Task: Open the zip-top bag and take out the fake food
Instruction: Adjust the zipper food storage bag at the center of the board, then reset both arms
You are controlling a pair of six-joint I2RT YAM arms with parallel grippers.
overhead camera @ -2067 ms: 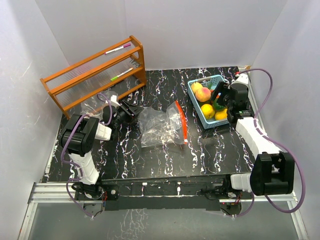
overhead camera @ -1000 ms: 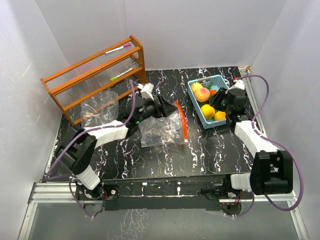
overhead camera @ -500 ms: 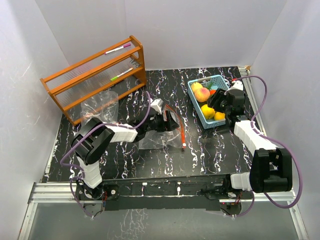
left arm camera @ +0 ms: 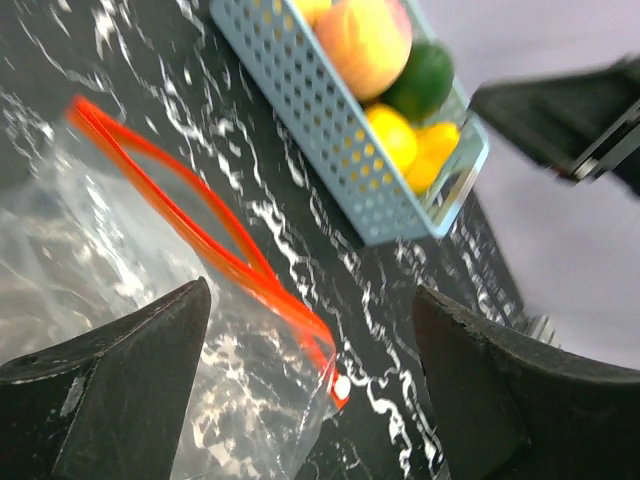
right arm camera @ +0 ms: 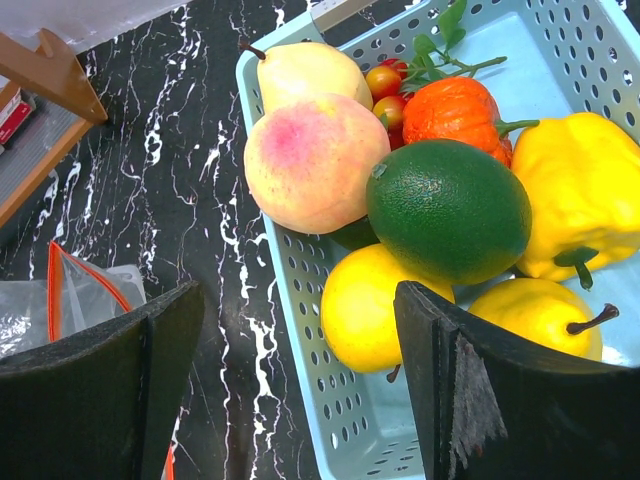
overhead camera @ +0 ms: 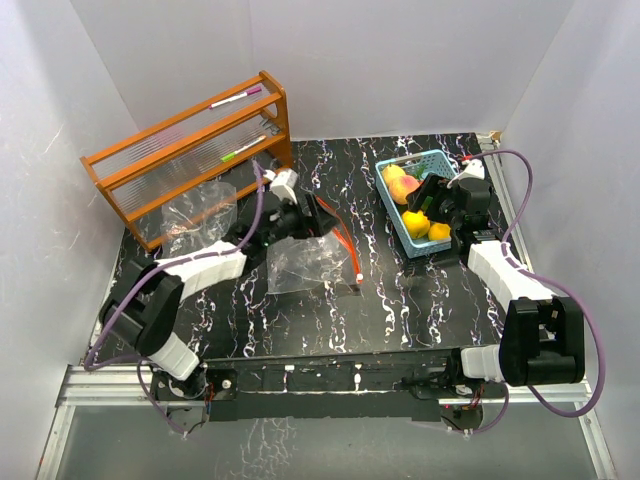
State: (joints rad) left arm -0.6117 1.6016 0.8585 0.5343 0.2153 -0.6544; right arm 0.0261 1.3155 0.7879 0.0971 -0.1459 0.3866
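Observation:
The clear zip-top bag [overhead camera: 305, 265] lies flat on the black marbled table with its red zip strip [overhead camera: 345, 240] on the right side; I see no food inside it. My left gripper [overhead camera: 318, 215] is open at the bag's far edge. In the left wrist view its gripper [left arm camera: 312, 290] is spread wide over the bag [left arm camera: 120, 250] and the zip [left arm camera: 200, 215]. The fake food [overhead camera: 410, 190] fills the blue basket [overhead camera: 395, 228]: a peach [right arm camera: 310, 160], a green fruit [right arm camera: 450, 210], a lemon [right arm camera: 375, 310] and a yellow pepper [right arm camera: 590, 190]. My right gripper [right arm camera: 298, 290] is open and empty over the basket's near-left wall [right arm camera: 310, 330].
A wooden rack [overhead camera: 190, 150] with marker pens stands at the back left. A second crumpled clear bag [overhead camera: 195, 210] lies in front of it. White walls close in the table on three sides. The basket also shows in the left wrist view [left arm camera: 340, 140].
My left arm swung from the table's left side to the bag, then drew back a little to the left. The bag shifted slightly left. My right gripper moved slightly left over the basket.

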